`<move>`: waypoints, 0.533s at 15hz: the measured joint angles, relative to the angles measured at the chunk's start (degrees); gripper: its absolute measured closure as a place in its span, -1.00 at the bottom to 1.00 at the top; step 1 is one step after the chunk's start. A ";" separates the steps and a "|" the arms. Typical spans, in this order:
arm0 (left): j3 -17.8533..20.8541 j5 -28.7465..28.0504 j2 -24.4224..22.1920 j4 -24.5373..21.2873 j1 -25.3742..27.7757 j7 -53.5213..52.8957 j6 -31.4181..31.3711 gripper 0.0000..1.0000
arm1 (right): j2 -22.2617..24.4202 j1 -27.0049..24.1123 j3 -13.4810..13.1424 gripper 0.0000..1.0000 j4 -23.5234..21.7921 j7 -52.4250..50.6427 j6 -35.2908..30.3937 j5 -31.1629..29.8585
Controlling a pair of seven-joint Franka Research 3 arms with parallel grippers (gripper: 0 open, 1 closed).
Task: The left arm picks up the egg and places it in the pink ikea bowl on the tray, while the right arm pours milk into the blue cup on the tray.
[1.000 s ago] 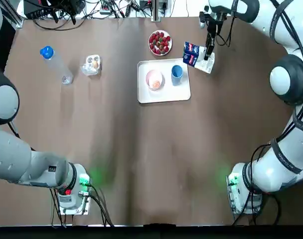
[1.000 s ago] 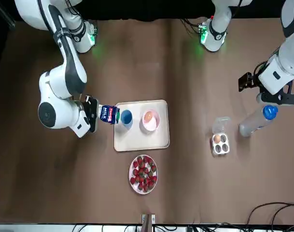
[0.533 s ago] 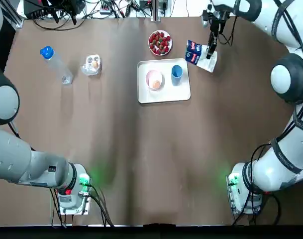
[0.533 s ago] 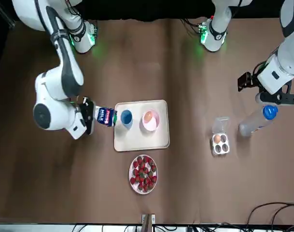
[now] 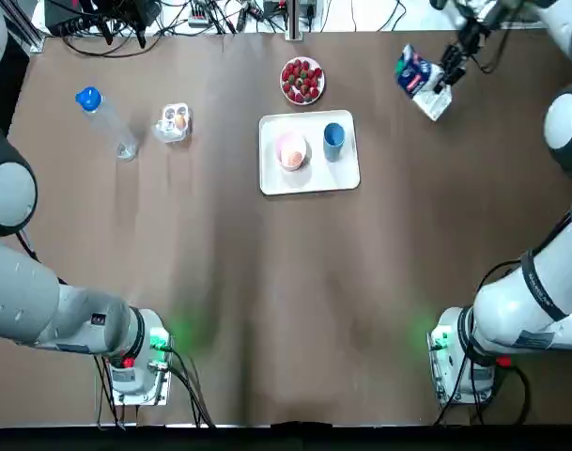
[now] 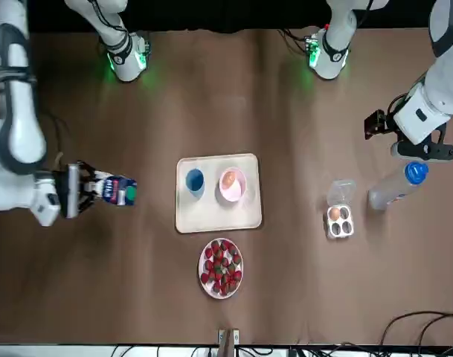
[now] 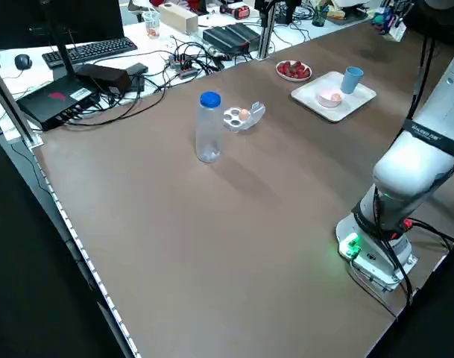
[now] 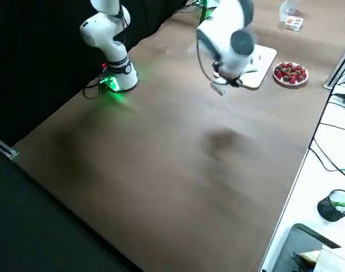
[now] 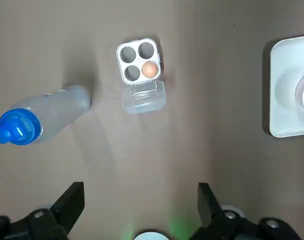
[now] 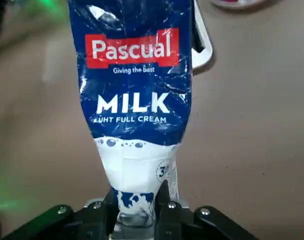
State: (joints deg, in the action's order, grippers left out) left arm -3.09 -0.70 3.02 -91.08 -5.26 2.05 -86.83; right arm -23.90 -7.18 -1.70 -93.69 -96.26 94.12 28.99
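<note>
My right gripper (image 10: 138,214) is shut on the base of the blue and white milk carton (image 10: 136,90). It holds the carton tilted in the air well to the right of the white tray (image 5: 309,178), with the carton (image 5: 417,72) near the table's far right corner. On the tray stand the blue cup (image 5: 333,137) and the pink bowl (image 5: 292,150), and an egg (image 6: 227,180) lies in the bowl. My left gripper (image 9: 140,200) hangs open high above the table. Below it is the clear egg carton (image 9: 140,62) with one egg (image 9: 150,69) in it.
A water bottle (image 5: 105,122) with a blue cap stands left of the egg carton (image 5: 173,122). A plate of strawberries (image 5: 302,81) sits just beyond the tray. Cables and equipment line the table's far edge.
My right gripper has carried the milk carton away from the blue cup, out to the right of the tray. The left arm has barely moved.
</note>
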 joint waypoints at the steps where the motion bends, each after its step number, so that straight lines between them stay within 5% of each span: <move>1: 0.00 0.00 0.00 0.00 0.00 0.00 0.01 -1.00 | -0.49 -2.64 -0.03 0.35 -0.37 -3.74 -0.87 2.44; 8: 0.04 0.00 0.00 -0.03 0.03 0.00 0.04 -1.00 | -9.65 -14.59 0.00 0.37 -1.39 -25.94 -5.99 16.02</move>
State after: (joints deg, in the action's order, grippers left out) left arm -3.06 -0.70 3.02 -91.11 -5.22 2.06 -86.79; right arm -33.55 -21.77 -1.70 -95.08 -122.20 88.13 45.01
